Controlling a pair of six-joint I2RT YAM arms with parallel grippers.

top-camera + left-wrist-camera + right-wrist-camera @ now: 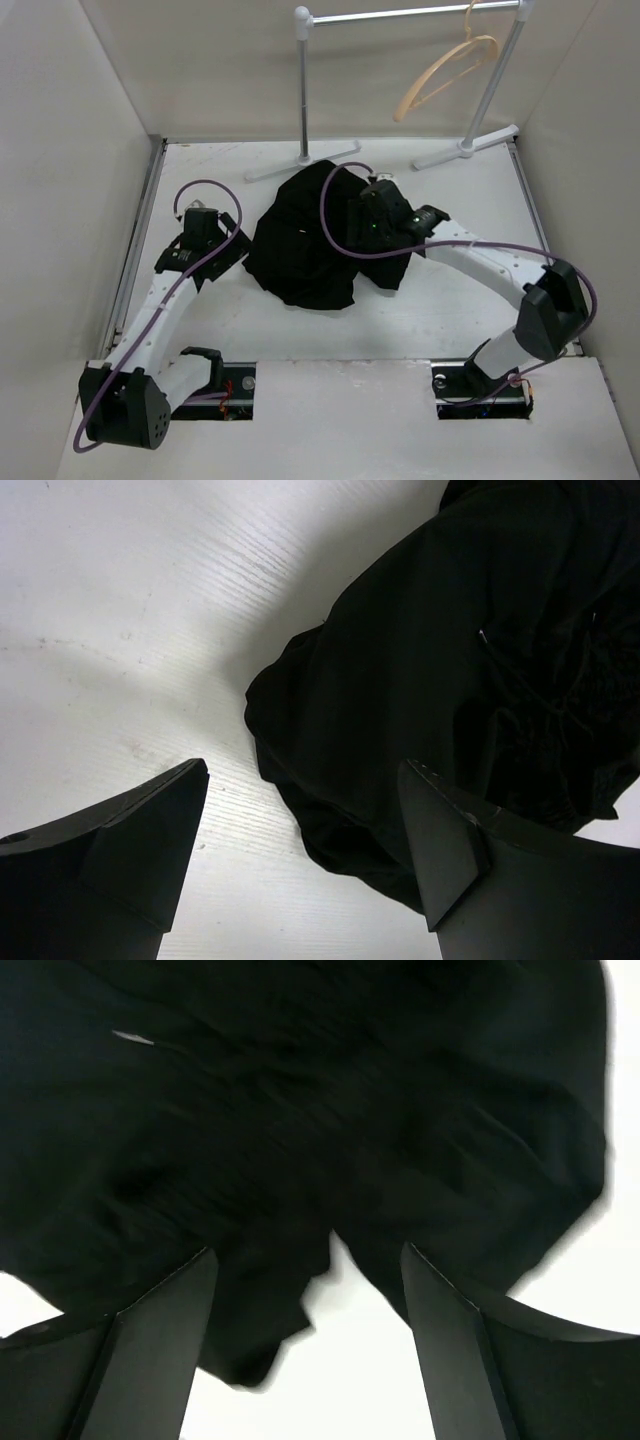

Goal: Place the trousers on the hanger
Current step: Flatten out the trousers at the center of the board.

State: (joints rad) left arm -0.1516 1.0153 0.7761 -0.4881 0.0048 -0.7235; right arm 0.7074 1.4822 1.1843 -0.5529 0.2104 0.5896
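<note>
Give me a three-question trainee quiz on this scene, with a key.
1. True or false: the hanger hangs from the rail.
2. Where do the trousers lie? A: heaped on the table; B: over the hanger; C: over the rail.
3. Fill in: the left hand and the right hand both stand ____ (open or shut).
Key: 1 true; 2 A; 3 open.
</note>
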